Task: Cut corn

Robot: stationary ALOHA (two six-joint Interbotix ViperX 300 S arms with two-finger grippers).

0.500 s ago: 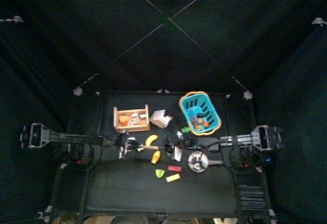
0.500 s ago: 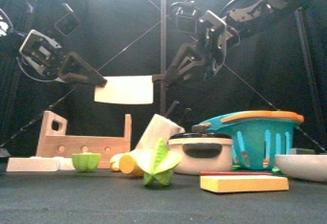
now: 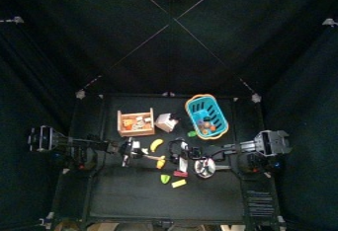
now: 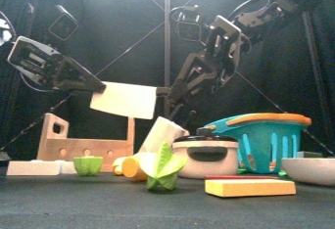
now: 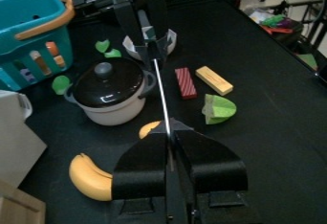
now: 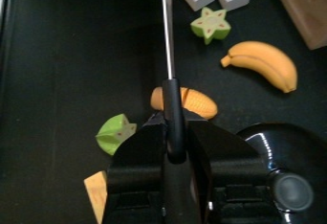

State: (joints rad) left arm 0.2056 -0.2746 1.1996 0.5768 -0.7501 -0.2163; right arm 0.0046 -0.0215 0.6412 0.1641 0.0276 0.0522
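The corn is lying in the lower middle of the front view, a yellow cob just behind a green star fruit, to the left of the grey lidded pot. A banana is lying at its left.

Above it, slightly to the upper left, a white cleaver is hanging in the air, well clear of the cob. The left gripper is clamping its blade; its wrist view is showing the blade edge-on.

The right gripper is holding the handle at the blade's right edge.

A teal basket is sitting at the right and a wooden crate at the left.
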